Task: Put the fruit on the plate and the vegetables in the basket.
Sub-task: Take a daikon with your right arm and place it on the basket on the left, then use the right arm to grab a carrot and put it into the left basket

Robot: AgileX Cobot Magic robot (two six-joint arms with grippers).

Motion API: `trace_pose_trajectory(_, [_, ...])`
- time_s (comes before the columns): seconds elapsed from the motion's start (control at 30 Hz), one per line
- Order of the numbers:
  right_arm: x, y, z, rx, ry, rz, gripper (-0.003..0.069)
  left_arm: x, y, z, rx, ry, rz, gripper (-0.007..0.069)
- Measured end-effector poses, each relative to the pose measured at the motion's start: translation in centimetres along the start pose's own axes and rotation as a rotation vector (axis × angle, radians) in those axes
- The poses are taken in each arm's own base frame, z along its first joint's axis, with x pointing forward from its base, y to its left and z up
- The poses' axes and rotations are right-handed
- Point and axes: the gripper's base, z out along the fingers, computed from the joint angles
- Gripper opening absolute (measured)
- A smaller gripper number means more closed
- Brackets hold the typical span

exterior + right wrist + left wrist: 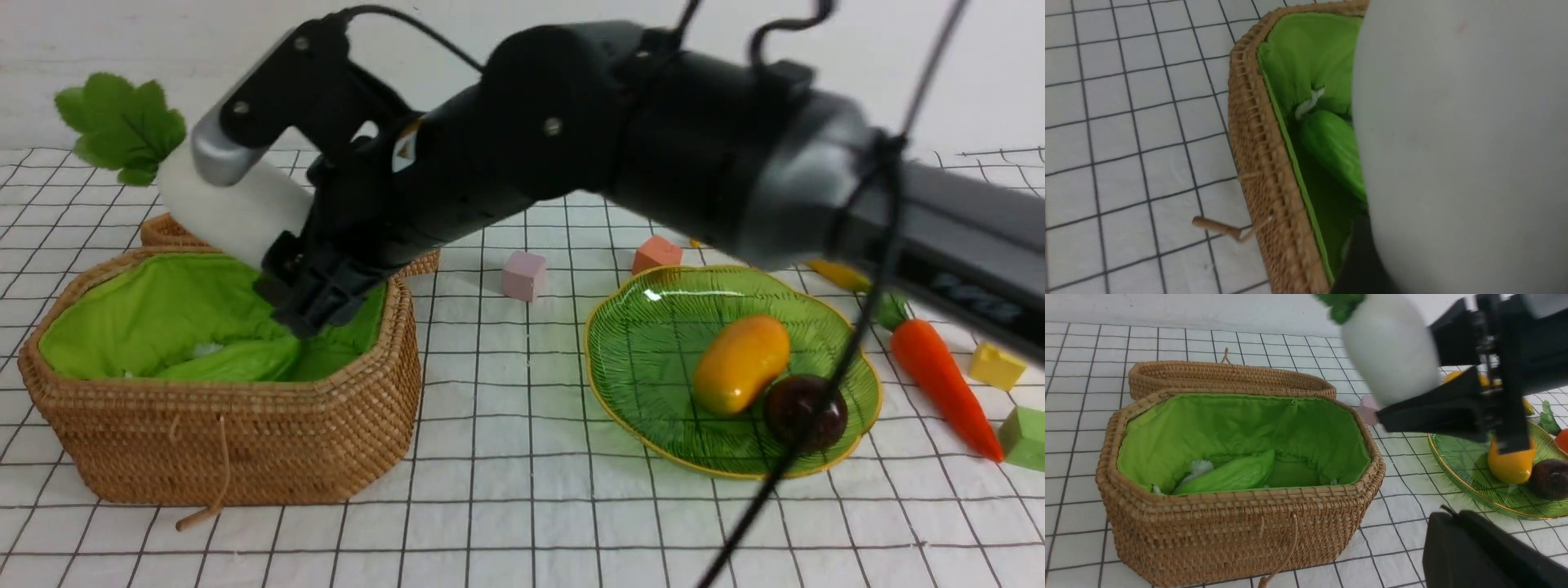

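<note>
My table [522, 506] is covered by a white cloth [490, 392] ruled with a black grid, which runs back to the wall along the far edge. Toward the left side stands the woven basket [245, 441]. Its flat lid [167, 231] lies close behind it, nearer the far edge. Right of the middle sits the green leaf-shaped plate [645, 351]. A pink cube [523, 276] rests farther back, between basket and plate, and an orange cube [656, 253] sits just behind the plate's far rim. Toward the right side lies the carrot [939, 371], tip pointing my way, with a yellow cube [996, 366] and a green cube [1024, 437] just beside it. One end of the banana [841, 276] shows behind the plate.
</note>
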Motion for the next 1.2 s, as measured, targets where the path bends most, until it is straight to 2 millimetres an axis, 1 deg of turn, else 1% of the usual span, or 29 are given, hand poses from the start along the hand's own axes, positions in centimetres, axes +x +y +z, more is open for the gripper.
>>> trace_pose_trajectory(0.07, [0.3,-0.2,1.8,-0.006,0.008,-0.007,0.0526,0.0,0.0,0.0,0.0,0.0,-0.001,-0.0013])
trace_pose_trajectory(0.13, [0.6,-0.3,2.7,-0.016,0.021,-0.008,0.053,0.0,0.0,0.0,-0.001,-0.001,-0.001,-0.0013])
trace_pose_trajectory(0.17, [0.6,-0.3,2.8,-0.017,0.023,-0.008,0.053,0.0,0.0,0.0,-0.001,-0.001,-0.001,-0.0013])
trace_pose_trajectory(0.23, [0.9,-0.1,3.0,-0.039,0.057,-0.014,0.0607,0.0,0.0,0.0,-0.001,-0.001,-0.001,-0.0013])
trace_pose_trajectory(0.3, [0.7,0.0,2.1,-0.055,0.086,-0.026,0.0662,0.0,0.0,0.0,0.001,-0.002,-0.001,-0.0013])
trace_pose_trajectory(0.33, [0.5,0.0,1.5,-0.06,0.102,-0.031,0.0671,0.0,0.0,0.0,0.004,-0.005,-0.001,-0.0013])
trace_pose_trajectory(0.4, [-0.1,0.1,-0.4,-0.065,0.143,-0.038,0.0675,-0.1,-0.1,0.0,0.012,-0.014,-0.001,-0.0013])
trace_pose_trajectory(0.47, [-1.0,-0.1,-3.6,-0.029,0.195,-0.058,0.0644,-0.3,-0.3,0.0,0.028,-0.029,-0.001,-0.0013])
trace_pose_trajectory(0.5, [-1.2,-0.1,-4.3,-0.018,0.206,-0.06,0.0634,-0.3,-0.3,0.0,0.031,-0.031,-0.003,-0.0013])
trace_pose_trajectory(0.53, [-1.6,-0.4,-6.0,0.017,0.238,-0.062,0.0603,-0.4,-0.4,0.0,0.047,-0.04,-0.002,-0.0013])
trace_pose_trajectory(0.57, [-1.8,-0.9,-8.7,0.067,0.29,-0.045,0.0557,-0.5,-0.7,0.0,0.076,-0.053,0.008,-0.0013])
trace_pose_trajectory(0.6, [-1.7,-1.1,-9.1,0.089,0.318,-0.046,0.053,-0.5,-0.8,0.0,0.086,-0.057,0.02,-0.0013])
trace_pose_trajectory(0.63, [-1.8,-1.6,-10.9,0.129,0.343,-0.031,0.0489,-0.6,-1.1,-0.1,0.115,-0.067,0.038,-0.0013])
trace_pose_trajectory(0.67, [-1.5,-3.2,-13.5,0.213,0.377,0.012,0.0397,-0.6,-1.5,-0.1,0.157,-0.076,0.074,-0.0013])
trace_pose_trajectory(0.7, [-0.9,-4.8,-15.1,0.269,0.39,0.065,0.0335,-0.7,-1.8,-0.1,0.195,-0.084,0.107,-0.0013])
trace_pose_trajectory(0.73, [-0.7,-5.4,-15.7,0.289,0.392,0.084,0.0299,-0.6,-1.9,-0.1,0.205,-0.081,0.119,-0.0013])
trace_pose_trajectory(0.77, [0.8,-7.7,-17.7,0.352,0.411,0.169,0.0218,-0.5,-2.4,0.0,0.247,-0.062,0.146,-0.0013])
trace_pose_trajectory(0.8, [0.9,-7.9,-18.1,0.359,0.409,0.18,0.0208,-0.4,-2.5,0.0,0.252,-0.06,0.166,-0.0013])
trace_pose_trajectory(0.83, [3.4,-10.4,-19.8,0.416,0.444,0.303,0.0129,-0.1,-3.0,0.2,0.301,-0.029,0.192,-0.0013])
trace_pose_trajectory(0.87, [4.6,-11.3,-20.7,0.437,0.456,0.365,0.0101,0.0,-3.2,0.3,0.324,-0.016,0.22,-0.0013])
trace_pose_trajectory(0.9, [6.3,-12.4,-21.6,0.465,0.478,0.445,0.0084,0.2,-3.5,0.3,0.355,-0.001,0.236,-0.0013])
trace_pose_trajectory(0.93, [6.8,-12.7,-21.7,0.469,0.486,0.462,0.0084,0.2,-3.6,0.3,0.362,0.004,0.237,-0.0013])
trace_pose_trajectory(0.97, [9.0,-13.8,-22.9,0.504,0.519,0.56,0.0077,0.4,-4.0,0.2,0.404,0.018,0.258,-0.0013])
trace_pose_trajectory(1.03, [14.0,-15.7,-24.7,0.553,0.594,0.745,0.0098,0.5,-4.5,0.0,0.466,0.024,0.278,-0.0013])
trace_pose_trajectory(1.07, [14.4,-15.8,-24.8,0.555,0.601,0.757,0.0101,0.6,-4.6,0.0,0.477,0.023,0.281,-0.0013])
trace_pose_trajectory(1.1, [18.5,-16.6,-25.5,0.557,0.666,0.882,0.0159,0.6,-4.9,-0.2,0.524,0.018,0.288,-0.0013])
trace_pose_trajectory(1.13, [20.1,-16.8,-25.5,0.549,0.684,0.927,0.019,0.6,-5.1,-0.3,0.546,0.015,0.29,-0.0013])
trace_pose_trajectory(1.17, [20.8,-16.8,-25.5,0.547,0.689,0.944,0.0207,0.6,-5.2,-0.4,0.554,0.016,0.284,-0.0013])
trace_pose_trajectory(1.2, [22.3,-17.1,-25.3,0.545,0.694,0.974,0.0252,0.6,-5.3,-0.4,0.568,0.011,0.29,-0.0013])
